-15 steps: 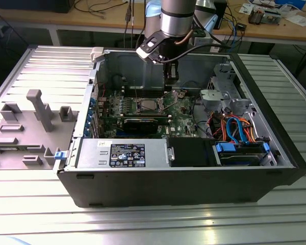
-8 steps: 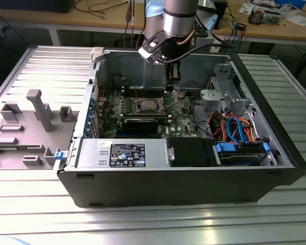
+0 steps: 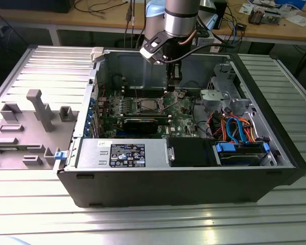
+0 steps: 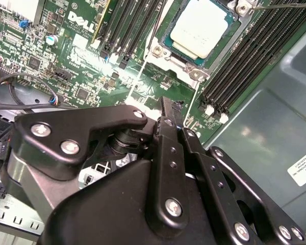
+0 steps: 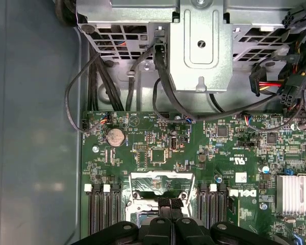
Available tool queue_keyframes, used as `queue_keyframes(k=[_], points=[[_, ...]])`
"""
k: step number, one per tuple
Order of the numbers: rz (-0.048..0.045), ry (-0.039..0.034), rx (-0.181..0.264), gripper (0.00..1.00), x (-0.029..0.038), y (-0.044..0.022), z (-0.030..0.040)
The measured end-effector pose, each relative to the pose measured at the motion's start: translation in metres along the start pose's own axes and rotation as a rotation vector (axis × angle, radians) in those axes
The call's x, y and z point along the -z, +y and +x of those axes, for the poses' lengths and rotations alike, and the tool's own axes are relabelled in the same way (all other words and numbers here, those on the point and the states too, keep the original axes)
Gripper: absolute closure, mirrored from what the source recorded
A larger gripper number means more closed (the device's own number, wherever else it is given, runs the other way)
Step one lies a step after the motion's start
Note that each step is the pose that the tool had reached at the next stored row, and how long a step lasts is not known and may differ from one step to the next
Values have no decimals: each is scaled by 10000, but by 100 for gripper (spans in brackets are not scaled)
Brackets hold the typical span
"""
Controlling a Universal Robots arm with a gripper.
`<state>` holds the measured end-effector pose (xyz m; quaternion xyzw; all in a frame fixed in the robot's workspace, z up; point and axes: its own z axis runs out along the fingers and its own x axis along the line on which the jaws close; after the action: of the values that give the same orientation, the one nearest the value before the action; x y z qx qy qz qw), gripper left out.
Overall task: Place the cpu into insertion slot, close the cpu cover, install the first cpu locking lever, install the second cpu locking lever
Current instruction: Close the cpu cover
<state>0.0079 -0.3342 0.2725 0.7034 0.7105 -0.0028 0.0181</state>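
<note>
The cpu (image 4: 201, 28), a pale silver square, lies flat in the insertion slot (image 4: 166, 41) on the green motherboard (image 4: 86, 76), and it shows in the exterior view too (image 3: 145, 105). The cpu cover (image 5: 162, 176) is a thin silvery frame that stands raised at the socket's edge, on the exterior view's right of the chip (image 3: 177, 99). My black gripper (image 5: 172, 203) hangs just above that raised frame (image 3: 173, 84), fingers pressed together with nothing seen between them. Thin wire levers (image 4: 137, 76) stand up beside the socket.
A grey metal drive cage (image 5: 201, 46) and black cables (image 5: 92, 92) sit to the right of the socket in the exterior view. Long black memory slots (image 4: 245, 66) flank it. A finned heatsink (image 5: 296, 194), the power supply (image 3: 122, 153), blue and orange cables (image 3: 234, 130) and the case walls (image 3: 143, 61) hem in the board.
</note>
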Motion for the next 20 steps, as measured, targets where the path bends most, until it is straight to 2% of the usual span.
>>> queue_keyframes(k=[20], points=[[0,0,-1,89,-2,65,-1]])
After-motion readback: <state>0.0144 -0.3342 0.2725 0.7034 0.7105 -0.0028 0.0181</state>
